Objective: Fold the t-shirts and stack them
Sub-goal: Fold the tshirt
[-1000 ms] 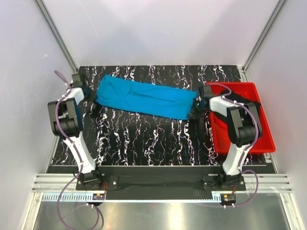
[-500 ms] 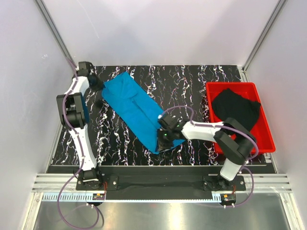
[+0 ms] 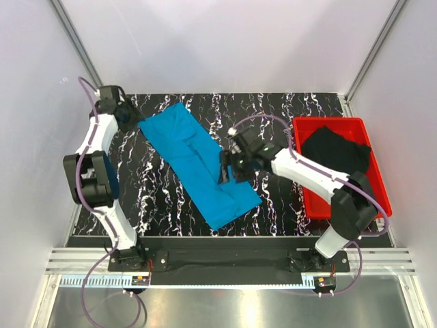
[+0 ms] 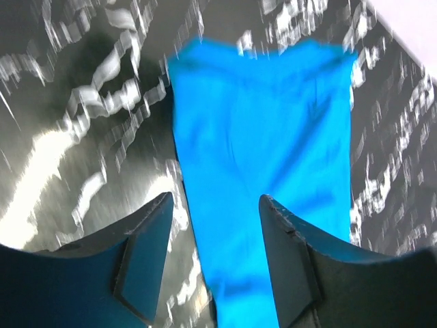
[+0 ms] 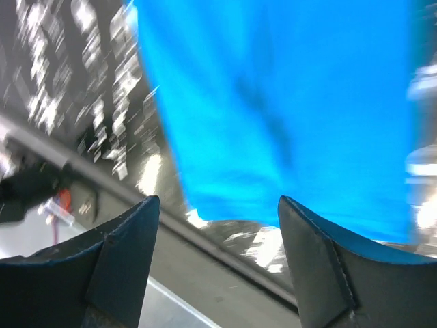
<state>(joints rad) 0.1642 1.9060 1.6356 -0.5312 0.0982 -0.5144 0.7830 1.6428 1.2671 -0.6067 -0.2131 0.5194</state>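
Sky-blue cloth now lies free on the marbled black table [image 3: 157,198]. A second ago the blue t-shirt [image 3: 198,164] was stretched almost level across the far side, pinched at each end. Then the right arm swung its end down toward the near edge. We now see the shirt resting as a long, narrow strip on a diagonal, from the far left corner to the near middle. Both arms have let go. In the left wrist view the fingers [image 4: 147,253] stand apart with nothing between them and the blue fabric lies flat beyond. In the right wrist view the fingers [image 5: 311,253] are spread wide over the strip's near end, also gripping nothing. From above, the left gripper [image 3: 131,117] sits just beside the strip's far end. The right gripper [image 3: 227,167] has pulled back to hover at the strip's right edge, about midway along. The black t-shirt [image 3: 338,154] is bunched, unfolded, in the red tray [image 3: 328,121], well apart from the blue one. We judge that the blue shirt has been laid out but not yet folded end to end. With the black shirt untouched, most of the task remains.
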